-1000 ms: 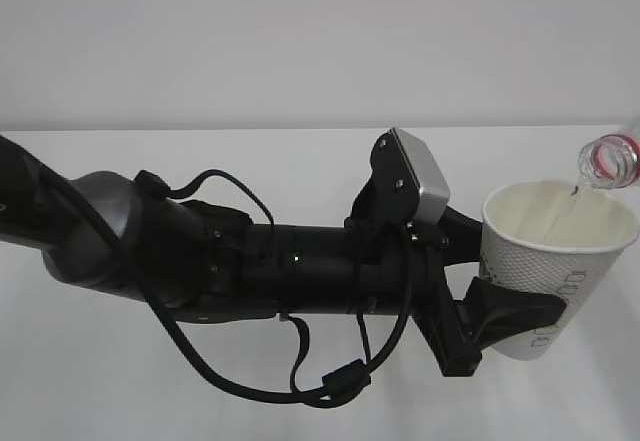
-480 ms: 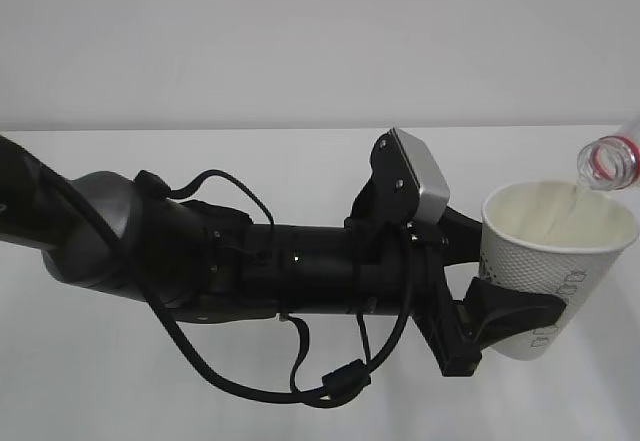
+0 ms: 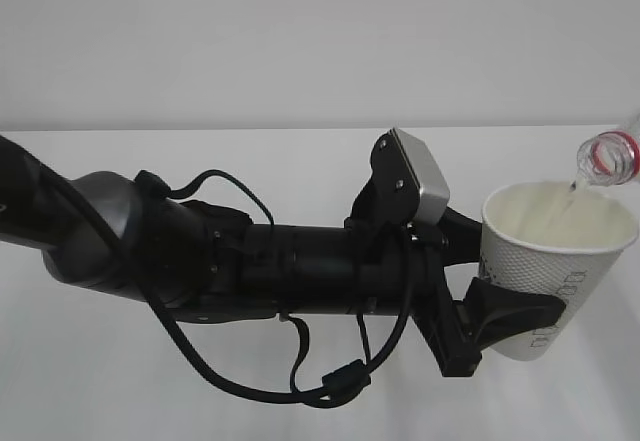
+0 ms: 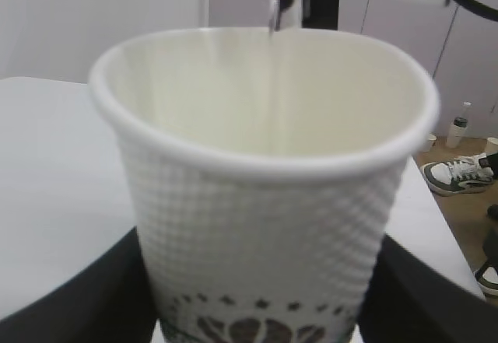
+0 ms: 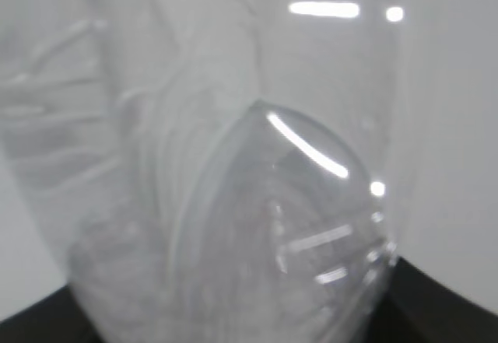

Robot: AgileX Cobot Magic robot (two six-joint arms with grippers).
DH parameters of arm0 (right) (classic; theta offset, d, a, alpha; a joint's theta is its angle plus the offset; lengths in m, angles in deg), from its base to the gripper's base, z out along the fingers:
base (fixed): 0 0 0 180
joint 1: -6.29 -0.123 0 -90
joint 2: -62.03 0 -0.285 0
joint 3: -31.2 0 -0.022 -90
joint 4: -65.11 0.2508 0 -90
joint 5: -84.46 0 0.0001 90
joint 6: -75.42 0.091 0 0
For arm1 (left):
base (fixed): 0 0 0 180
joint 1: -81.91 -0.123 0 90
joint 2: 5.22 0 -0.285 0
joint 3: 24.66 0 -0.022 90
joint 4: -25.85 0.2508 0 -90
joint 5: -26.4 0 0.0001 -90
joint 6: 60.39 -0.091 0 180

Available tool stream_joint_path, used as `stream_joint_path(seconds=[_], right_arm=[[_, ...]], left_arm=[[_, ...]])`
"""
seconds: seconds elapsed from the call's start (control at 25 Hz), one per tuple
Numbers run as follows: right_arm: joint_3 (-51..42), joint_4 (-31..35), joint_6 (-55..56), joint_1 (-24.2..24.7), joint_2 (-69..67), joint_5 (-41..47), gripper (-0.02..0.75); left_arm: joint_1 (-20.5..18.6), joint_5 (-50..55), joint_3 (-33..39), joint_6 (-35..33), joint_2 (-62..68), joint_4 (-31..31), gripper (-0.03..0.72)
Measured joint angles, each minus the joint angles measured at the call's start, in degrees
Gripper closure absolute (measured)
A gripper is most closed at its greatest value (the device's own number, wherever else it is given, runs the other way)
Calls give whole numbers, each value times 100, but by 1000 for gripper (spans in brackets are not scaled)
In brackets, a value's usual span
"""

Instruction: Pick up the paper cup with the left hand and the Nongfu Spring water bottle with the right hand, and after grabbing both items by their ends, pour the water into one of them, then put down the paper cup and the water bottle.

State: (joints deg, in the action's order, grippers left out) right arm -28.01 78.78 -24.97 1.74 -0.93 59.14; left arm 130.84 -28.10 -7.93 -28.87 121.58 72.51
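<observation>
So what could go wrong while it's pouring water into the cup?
1. The water bottle's mouth hangs over the far edge of the paper cup, not its middle, so the thin stream of water might miss and splash the table.
2. The left claw squeezes only the cup's lower part; as it fills, the soft cup might buckle or slip.

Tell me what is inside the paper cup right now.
A thin stream of water falls from the bottle mouth into the paper cup. Only the cream inner wall shows; the rim hides the bottom, so the fill level cannot be seen.
</observation>
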Motion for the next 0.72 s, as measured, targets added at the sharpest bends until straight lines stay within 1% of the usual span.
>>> stream_joint_path(seconds=[0.72], right_arm=[[3,0,-71,0,-45,-12,288]], left_arm=[[0,0,0,0,0,0,181]])
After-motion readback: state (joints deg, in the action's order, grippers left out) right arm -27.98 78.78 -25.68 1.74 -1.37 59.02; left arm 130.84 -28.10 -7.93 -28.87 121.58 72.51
